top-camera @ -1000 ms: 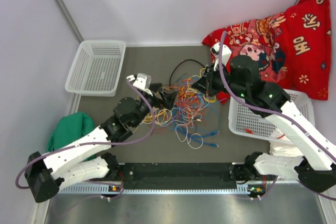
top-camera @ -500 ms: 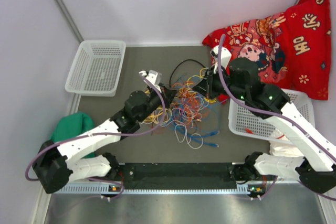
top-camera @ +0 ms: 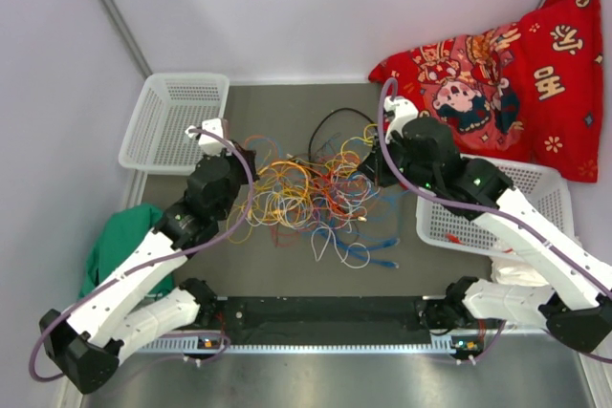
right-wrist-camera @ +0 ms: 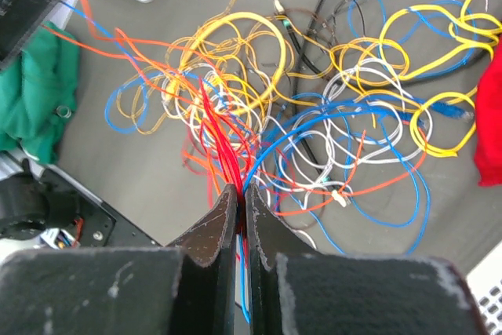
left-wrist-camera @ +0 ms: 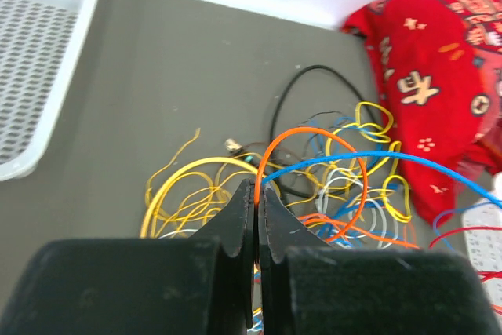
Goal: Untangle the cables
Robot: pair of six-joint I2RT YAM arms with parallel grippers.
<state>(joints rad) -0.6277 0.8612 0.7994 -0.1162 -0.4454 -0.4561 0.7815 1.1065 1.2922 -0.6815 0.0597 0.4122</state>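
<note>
cables (top-camera: 306, 193): glossy plastic sheathing | table (top-camera: 287, 112): matt grey, centre | basket (top-camera: 177, 126): white perforated plastic, upper left | cloth (top-camera: 516, 64): red printed fabric, upper right

Soft, even light fills the overhead view, with no hard shadows: only faint dark patches lie on the grey table (top-camera: 287, 112) under the arms. The walls (top-camera: 316, 7) read pale lilac-white, and the metal strip (top-camera: 325, 379) at the near edge carries a dull sheen. That view is sharp, the cables (top-camera: 316, 193) thin but distinct. The left wrist view is softer: the left gripper (left-wrist-camera: 256, 194) is a dark, blurred mass at the near edge, the walls at the far edge are blown out to white, and the red cloth (left-wrist-camera: 423, 92) at far right looks oversaturated and fuzzy. In the right wrist view the cables are crisp, the right gripper (right-wrist-camera: 241, 205) dark, grainy and slightly out of focus
</note>
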